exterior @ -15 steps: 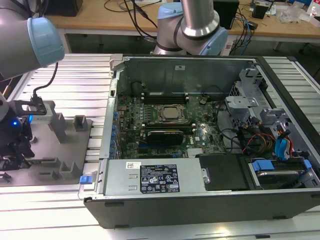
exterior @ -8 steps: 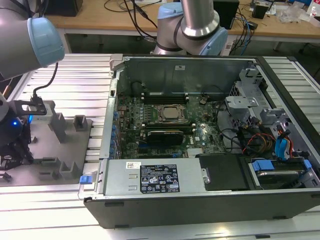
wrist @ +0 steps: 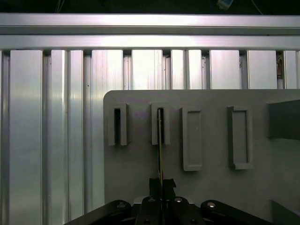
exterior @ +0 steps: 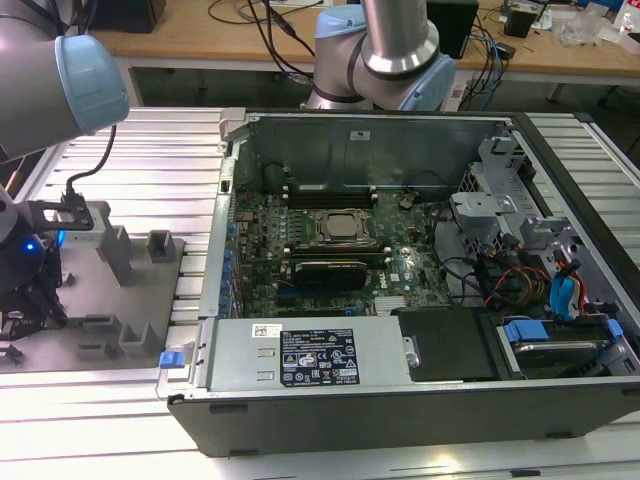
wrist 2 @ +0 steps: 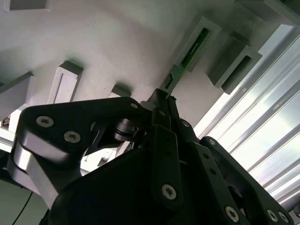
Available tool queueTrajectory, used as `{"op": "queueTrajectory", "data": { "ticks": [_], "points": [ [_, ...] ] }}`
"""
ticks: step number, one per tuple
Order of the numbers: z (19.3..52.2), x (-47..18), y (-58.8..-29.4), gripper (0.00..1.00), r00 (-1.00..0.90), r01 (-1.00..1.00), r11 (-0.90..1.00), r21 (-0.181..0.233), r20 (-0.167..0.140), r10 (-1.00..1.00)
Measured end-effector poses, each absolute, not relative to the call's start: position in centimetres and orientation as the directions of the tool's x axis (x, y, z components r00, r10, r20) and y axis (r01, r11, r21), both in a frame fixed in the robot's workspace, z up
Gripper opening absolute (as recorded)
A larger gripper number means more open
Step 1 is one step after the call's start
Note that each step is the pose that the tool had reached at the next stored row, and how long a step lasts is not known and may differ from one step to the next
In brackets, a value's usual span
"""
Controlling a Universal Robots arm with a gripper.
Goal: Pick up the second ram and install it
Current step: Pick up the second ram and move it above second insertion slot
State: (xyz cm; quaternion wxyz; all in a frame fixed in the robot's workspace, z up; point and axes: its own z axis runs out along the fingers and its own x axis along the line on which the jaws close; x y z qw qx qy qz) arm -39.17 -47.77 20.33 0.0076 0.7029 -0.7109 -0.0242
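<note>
Black, matte bolted links of the gripper (wrist: 161, 183) sit closest to my first wrist camera. Its fingertips are clenched on the second ram (wrist: 160, 150), a thin green board seen edge-on, whose far end stands in a narrow slot holder (wrist: 154, 126). I count four raised rectangular holders on the matte gray fixture plate (wrist: 131, 173): two narrow slots and two wider pockets. A ribbed aluminium table (wrist: 56, 140) surrounds it. At the exterior view's left, the arm (exterior: 60, 70) bends down over that plate, well apart from the open computer case (exterior: 360, 145).
</note>
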Motion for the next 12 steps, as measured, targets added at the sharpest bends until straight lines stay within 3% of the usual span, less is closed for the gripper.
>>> {"op": "queueTrajectory", "data": {
  "ticks": [12],
  "points": [
    [21.13,-39.17,-47.77,0.13,-0.012,-0.999,0.011,0.045,-0.023,-1.0]
  ]
}}
